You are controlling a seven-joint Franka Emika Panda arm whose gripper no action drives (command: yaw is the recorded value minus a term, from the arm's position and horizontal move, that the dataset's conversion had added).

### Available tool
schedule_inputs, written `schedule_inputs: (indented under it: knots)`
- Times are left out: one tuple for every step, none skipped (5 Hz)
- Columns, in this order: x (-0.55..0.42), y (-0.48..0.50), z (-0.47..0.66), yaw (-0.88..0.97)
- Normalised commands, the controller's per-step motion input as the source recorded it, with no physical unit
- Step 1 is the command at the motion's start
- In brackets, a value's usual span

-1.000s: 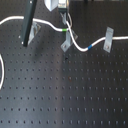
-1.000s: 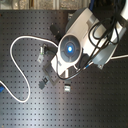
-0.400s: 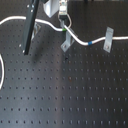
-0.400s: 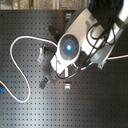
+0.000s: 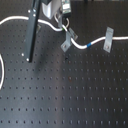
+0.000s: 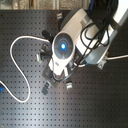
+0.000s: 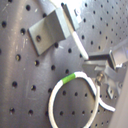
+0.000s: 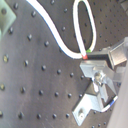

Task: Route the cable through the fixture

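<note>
Now, keep the cable [image 5: 80, 45] under light tension as you work it at the near bracket [image 5: 67, 41], because in the first exterior view the white cord already sags between that bracket and the far bracket [image 5: 107, 39], with its blue band [image 5: 89, 45] lying in the span between them. You want to feed the line low against the perforated table [image 5: 65, 95] so it seats in the bracket's opening rather than riding over its top edge; that is a judgement from how the cord lies, since the slot itself is too small to make out. Watch the slack behind you: a long loop runs off toward the first exterior view's left, past the black post [image 5: 33, 30], and could snag there if you pull hard. In the first wrist view the green band [image 7: 69, 78] sits just beside the dark fingertip [image 7: 107, 56], and the cord curls into a loop above it. The gripper [image 8: 95, 56] appears pinched onto the cable near that green mark, jaws close together with only the cord between them, though the grip point is partly hidden.
</note>
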Motion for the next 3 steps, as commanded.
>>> schedule_inputs:
  knots:
    - [-0.012, -0.015, 0.0, 0.0]
    - [-0.109, 0.071, 0.47, 0.05]
    - [-0.06, 0.041, 0.2, 0.0]
